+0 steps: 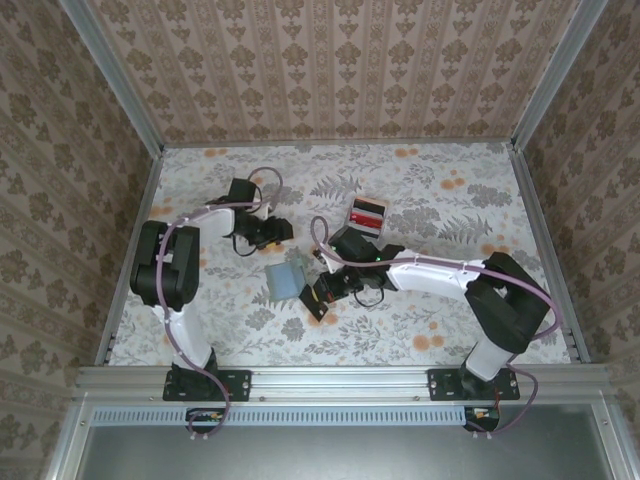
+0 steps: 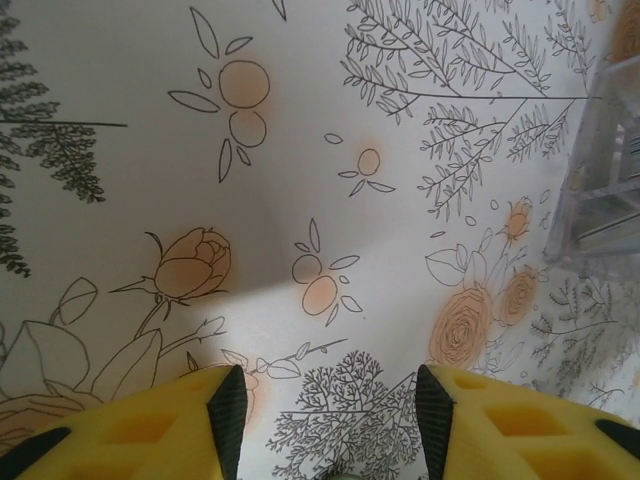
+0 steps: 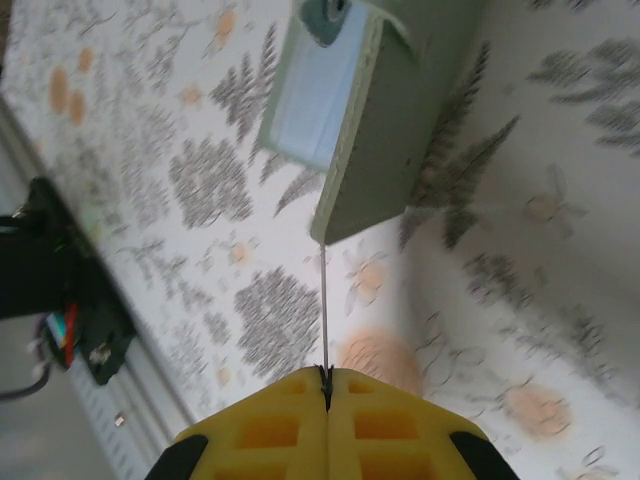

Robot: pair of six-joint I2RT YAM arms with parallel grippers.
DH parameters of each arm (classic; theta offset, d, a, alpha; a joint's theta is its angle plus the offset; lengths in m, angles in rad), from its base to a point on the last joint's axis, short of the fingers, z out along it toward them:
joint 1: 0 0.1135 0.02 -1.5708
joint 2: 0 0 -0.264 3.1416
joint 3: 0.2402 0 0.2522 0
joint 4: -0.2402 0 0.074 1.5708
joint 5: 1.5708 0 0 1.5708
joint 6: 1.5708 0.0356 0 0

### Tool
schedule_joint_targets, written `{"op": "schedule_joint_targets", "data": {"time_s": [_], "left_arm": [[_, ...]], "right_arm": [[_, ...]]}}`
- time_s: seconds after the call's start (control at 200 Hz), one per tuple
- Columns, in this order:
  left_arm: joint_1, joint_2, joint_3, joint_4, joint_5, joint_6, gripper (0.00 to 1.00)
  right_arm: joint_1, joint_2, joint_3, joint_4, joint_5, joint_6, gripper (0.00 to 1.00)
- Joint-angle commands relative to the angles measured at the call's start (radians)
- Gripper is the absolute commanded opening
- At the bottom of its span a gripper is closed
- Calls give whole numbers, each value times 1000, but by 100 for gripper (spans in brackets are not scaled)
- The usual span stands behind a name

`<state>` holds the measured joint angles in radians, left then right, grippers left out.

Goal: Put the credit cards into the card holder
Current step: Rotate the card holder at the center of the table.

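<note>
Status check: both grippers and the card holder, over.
Left gripper open, empty, above table. Right gripper shut on a card, tip at a corner of the card holder. Card holder between them.

My top camera looks down from behind my bases over the whole table (image 1: 250,330). My left wrist camera faces the tabletop, very near. My right wrist camera sits near the holder (image 3: 385,150), which the top view shares.

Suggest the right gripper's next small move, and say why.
Probably ease forward, sliding the thin card, seen edge-on, into the grey-green folding wallet: the right gripper is shut on the card, whose far end reaches the wallet's near corner.
</note>
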<state>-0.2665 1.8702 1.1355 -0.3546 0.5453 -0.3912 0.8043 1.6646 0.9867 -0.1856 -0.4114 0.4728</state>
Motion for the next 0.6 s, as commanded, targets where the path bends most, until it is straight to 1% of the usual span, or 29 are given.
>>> {"op": "schedule_joint_targets", "data": {"time_s": [0.0, 0.195, 0.425, 0.535, 0.595], "left_arm": [[16, -16, -37, 5, 2, 28, 49], [12, -84, -132, -12, -14, 31, 47], [-5, -199, -289, 8, -33, -14, 46], [-29, -258, -338, 5, -43, -35, 45], [-57, -279, -351, 1, -49, -50, 45]], "right_arm": [[-37, 23, 55, -18, 97, -37, 0], [-101, 80, 106, -39, 103, -89, 0], [-147, 191, 178, -36, 106, -112, 0], [-167, 230, 209, -23, 104, -104, 0], [-171, 254, 241, -34, 99, -114, 0]]}}
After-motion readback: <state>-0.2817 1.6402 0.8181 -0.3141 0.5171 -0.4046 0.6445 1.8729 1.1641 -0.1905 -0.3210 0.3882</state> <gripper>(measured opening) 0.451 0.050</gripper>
